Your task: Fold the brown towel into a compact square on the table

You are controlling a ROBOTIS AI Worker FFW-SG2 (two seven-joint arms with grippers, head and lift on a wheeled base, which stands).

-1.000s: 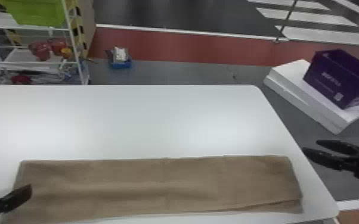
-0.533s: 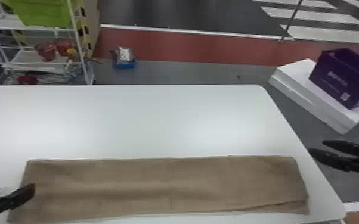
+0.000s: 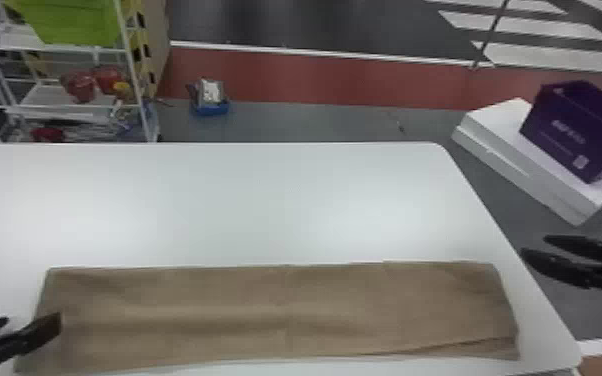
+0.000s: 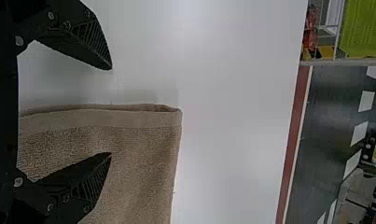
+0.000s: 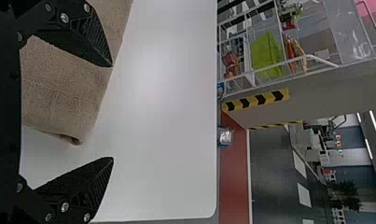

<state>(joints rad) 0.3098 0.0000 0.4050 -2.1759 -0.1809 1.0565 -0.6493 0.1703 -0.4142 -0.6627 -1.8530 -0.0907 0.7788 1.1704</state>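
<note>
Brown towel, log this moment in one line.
Towel: long strip on table | left gripper: open, at left end | right gripper: open, beyond right end

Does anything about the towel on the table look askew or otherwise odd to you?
One small thing: the brown towel lies in a long strip, but its layers don't quite line up. Near its right end, a sliver of the lower layer shows past the near edge, so the fold looks uneven.

Bright light fell on the white surface (image 3: 275,210), leaving two broad, soft-edged patches of glare in the head view. A faint gray shadow lay along the towel (image 4: 143,154) in the left wrist view. Lit strips (image 5: 373,122) glowed in the right wrist view's background. The head view was softly blurred.
</note>
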